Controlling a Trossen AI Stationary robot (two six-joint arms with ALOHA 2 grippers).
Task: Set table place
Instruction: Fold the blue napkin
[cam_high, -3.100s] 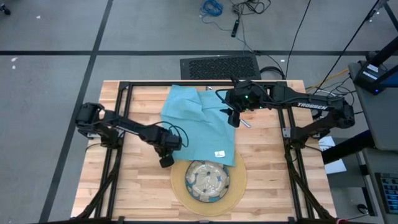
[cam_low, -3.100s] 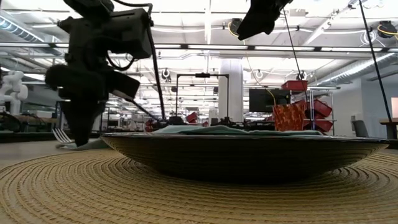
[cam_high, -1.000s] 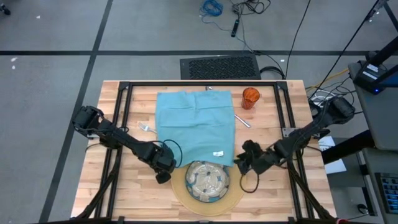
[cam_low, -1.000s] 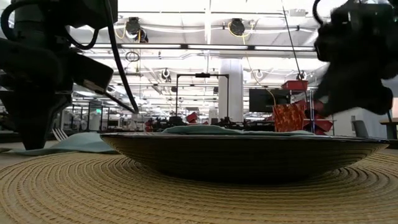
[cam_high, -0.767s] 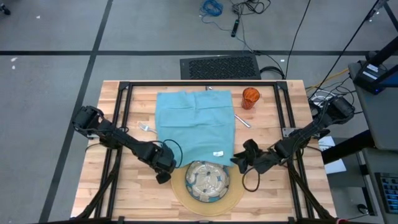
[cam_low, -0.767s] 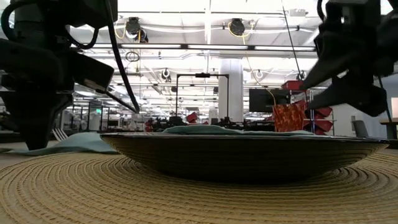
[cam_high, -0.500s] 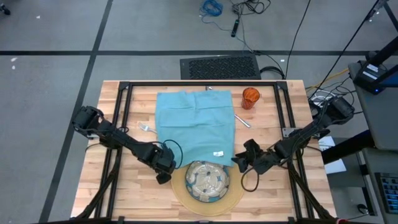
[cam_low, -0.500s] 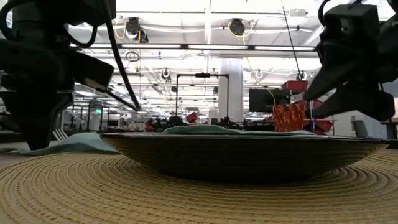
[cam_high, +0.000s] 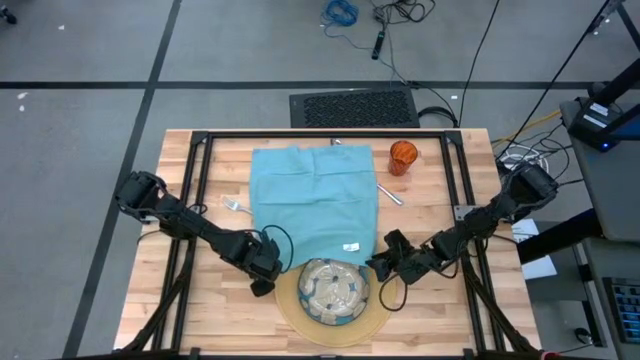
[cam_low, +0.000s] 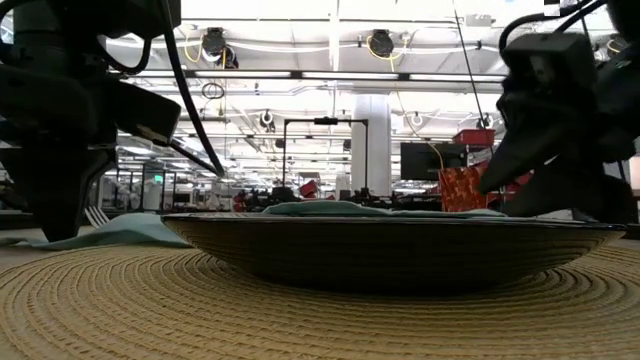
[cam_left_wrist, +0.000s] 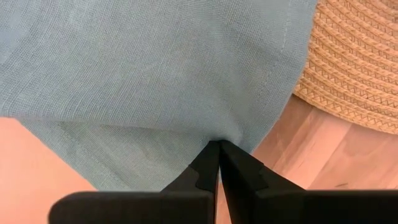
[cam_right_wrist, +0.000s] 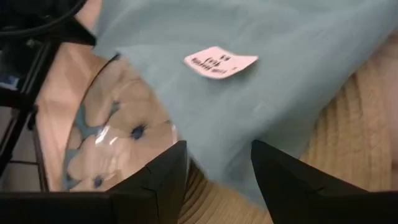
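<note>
Left pincer (cam_left_wrist: 218, 149): clamped on napkin (cam_high: 316, 200) corner, beside plate (cam_high: 330, 290).
Right pincer (cam_right_wrist: 214, 163): apart, over napkin's other near corner.
Advice: close low, catching cloth alone, clear of plate.

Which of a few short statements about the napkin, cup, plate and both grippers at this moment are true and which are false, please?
1. The left gripper is shut on the edge of the napkin. True.
2. The orange cup stands on the plate. False: it stands on the table, beyond the napkin's far right corner.
3. The right gripper is open at the napkin's near right corner. True.
4. The napkin is folded into a small square. False: it lies spread out flat.
5. The plate sits on the round mat. True.
</note>
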